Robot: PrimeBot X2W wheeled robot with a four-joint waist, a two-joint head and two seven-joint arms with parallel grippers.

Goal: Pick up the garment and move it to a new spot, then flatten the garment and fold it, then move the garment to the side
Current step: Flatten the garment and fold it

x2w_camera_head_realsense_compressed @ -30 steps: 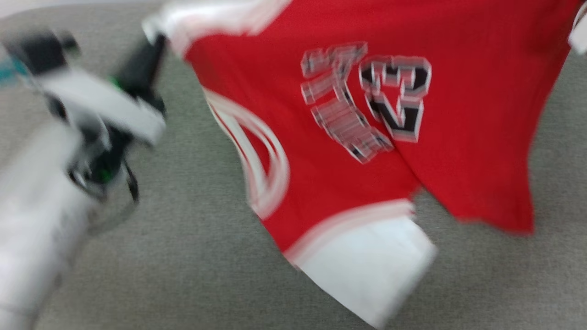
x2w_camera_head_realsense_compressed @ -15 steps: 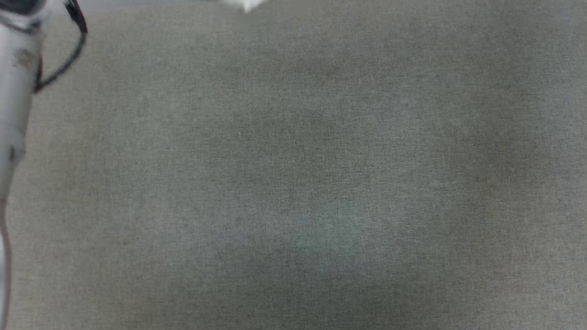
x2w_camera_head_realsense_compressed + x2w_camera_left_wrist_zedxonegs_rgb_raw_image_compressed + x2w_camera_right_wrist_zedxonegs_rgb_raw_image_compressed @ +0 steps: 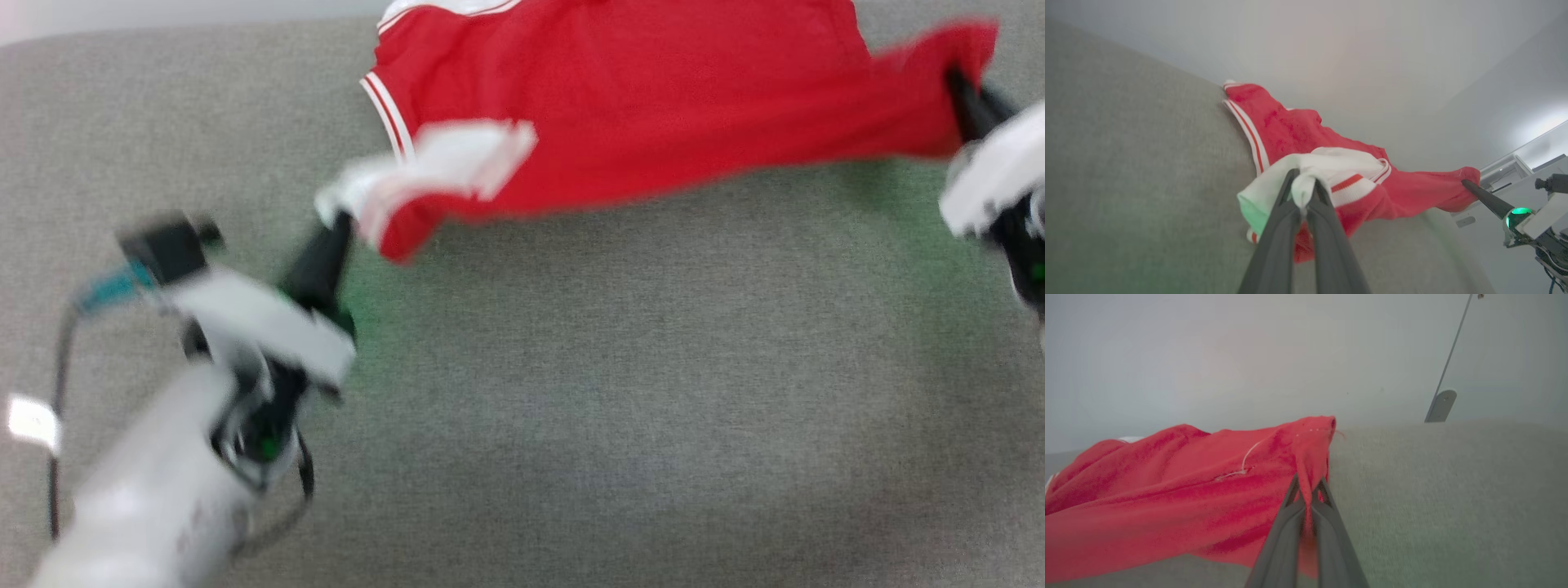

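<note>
Since garment (image 3: 637,106) hangs limp, seemingly light, sagging between holds, best taken by hemmed corners: left gripper (image 3: 1303,184) clamped on white-trimmed edge, right gripper (image 3: 1310,486) clamped on red corner

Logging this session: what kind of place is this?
Likely an indoor test room: a wide grey fabric-covered surface, a bare pale wall behind it, white furniture at the side.

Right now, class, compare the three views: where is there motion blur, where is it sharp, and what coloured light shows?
Head view: motion blur smears the left gripper, the right gripper and the near edge of the garment; green glow tints the grey surface beside both. Left wrist view: sharper, green tint on its white fold. Right wrist view: cloth fairly crisp, close fingers soft.
</note>
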